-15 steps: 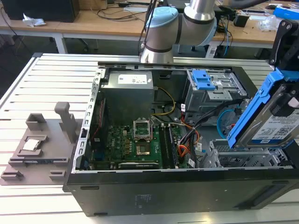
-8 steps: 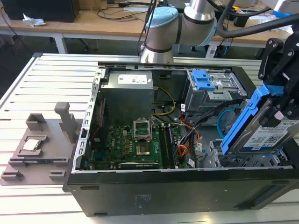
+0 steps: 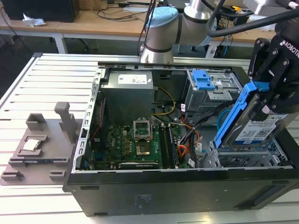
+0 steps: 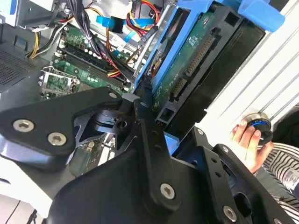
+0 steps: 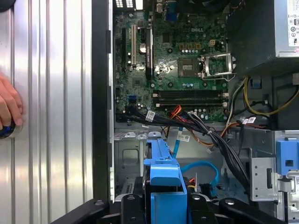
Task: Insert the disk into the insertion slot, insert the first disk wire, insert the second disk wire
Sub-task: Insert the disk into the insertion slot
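Where the slatted table reaches the exterior view's left, a grey fixture lies flat on it, just beside the open black case. Inside the case the green motherboard covers the floor. The grey power supply sits above it in the frame, and the arm's base stands behind the case at upper centre. Right of centre a tall grey bay carries a blue latch. The second wire, light blue, curls in a loop between that bay and the disk.

At the exterior view's right the gripper is clenched on the upper end of the blue frame that holds the disk. The disk stands steeply tilted, its label toward the camera and its upper end leaning right. Its lower end is down at the mouth of the slot, the silver perforated cage in the case's lower right corner. Whether it touches the metal I cannot tell. It does not yet lie level in the slot.

In the first wrist view the frame sits pinched in the gripper, with the second wire's loop just past it and a black cable bundle running toward the motherboard. In the second wrist view one black finger lies along the disk's circuit-board side. Outside the case, a person's hand rests on a round blue-ringed knob on the table, next to a striped sleeve.
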`<act>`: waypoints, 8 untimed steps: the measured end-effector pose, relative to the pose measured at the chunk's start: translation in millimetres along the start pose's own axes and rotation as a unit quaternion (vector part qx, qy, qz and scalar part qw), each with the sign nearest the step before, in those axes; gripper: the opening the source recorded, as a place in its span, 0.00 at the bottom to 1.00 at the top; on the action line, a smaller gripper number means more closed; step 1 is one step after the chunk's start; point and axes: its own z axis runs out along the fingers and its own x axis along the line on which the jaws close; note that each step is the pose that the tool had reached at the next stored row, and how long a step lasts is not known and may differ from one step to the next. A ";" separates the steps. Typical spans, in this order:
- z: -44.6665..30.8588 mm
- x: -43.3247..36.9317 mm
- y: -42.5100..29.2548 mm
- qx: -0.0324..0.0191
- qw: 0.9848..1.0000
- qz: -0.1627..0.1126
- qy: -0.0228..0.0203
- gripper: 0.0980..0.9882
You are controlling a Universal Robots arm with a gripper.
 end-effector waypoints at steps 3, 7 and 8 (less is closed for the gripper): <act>2.6 0.1 -0.4 0.000 1.000 0.000 0.000 0.30; 7.9 0.2 -1.0 0.000 1.000 0.000 0.000 0.30; 11.6 0.2 -1.2 0.000 1.000 0.000 0.000 0.30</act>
